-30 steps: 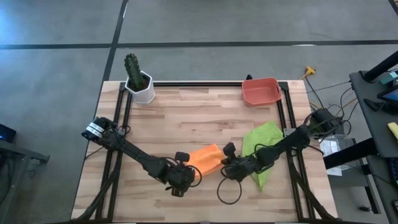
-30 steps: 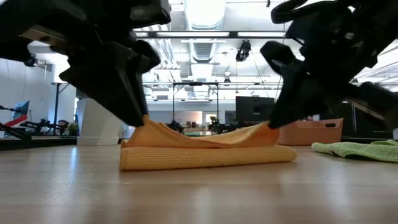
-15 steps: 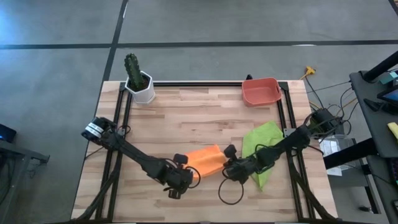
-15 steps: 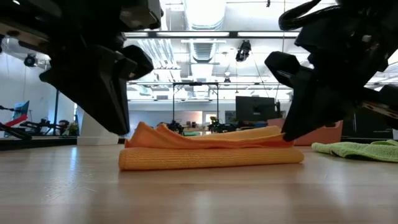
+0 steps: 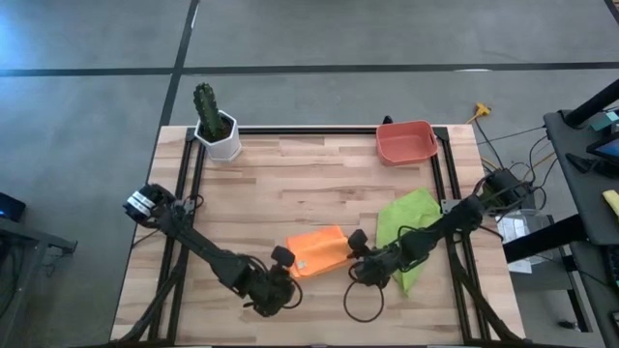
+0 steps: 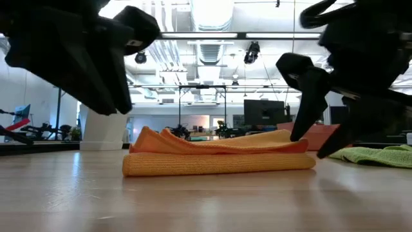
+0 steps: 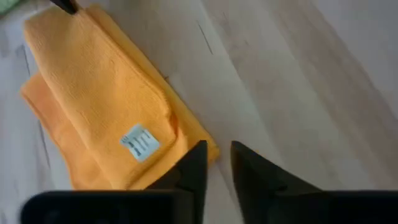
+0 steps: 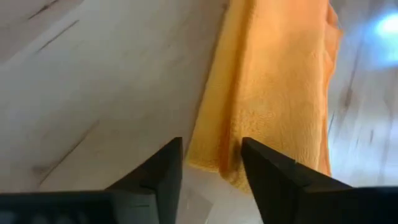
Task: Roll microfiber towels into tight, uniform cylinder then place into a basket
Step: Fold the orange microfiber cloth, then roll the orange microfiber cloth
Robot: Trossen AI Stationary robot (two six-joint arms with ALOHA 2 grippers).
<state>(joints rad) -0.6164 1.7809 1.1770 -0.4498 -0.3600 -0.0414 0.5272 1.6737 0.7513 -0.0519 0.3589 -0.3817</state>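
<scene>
**Orange towel folded flat, both grippers released**

You have the orange towel (image 5: 317, 251) lying folded in layers on the wooden table (image 5: 290, 184), near the front edge and roughly midway across. It is a flat, loosely stacked fold, not a cylinder; in the low view (image 6: 219, 154) the upper layer sits rumpled on a thicker lower fold. A small white label (image 7: 138, 142) faces up on its top layer.

Your left gripper (image 7: 216, 163) sits just off one end of the orange towel, fingers a narrow gap apart and gripping nothing. Your right gripper (image 8: 210, 163) sits at the opposite end, fingers clearly parted, the towel's edge lying just ahead of the gap; nothing is clamped between them.

The green towel (image 5: 406, 224) lies spread and crumpled to the right of the orange one, partly under the right arm. The basket (image 5: 405, 142) stands at the table's far right corner, well apart from both towels. A potted cactus (image 5: 214, 124) occupies the far left corner.
</scene>
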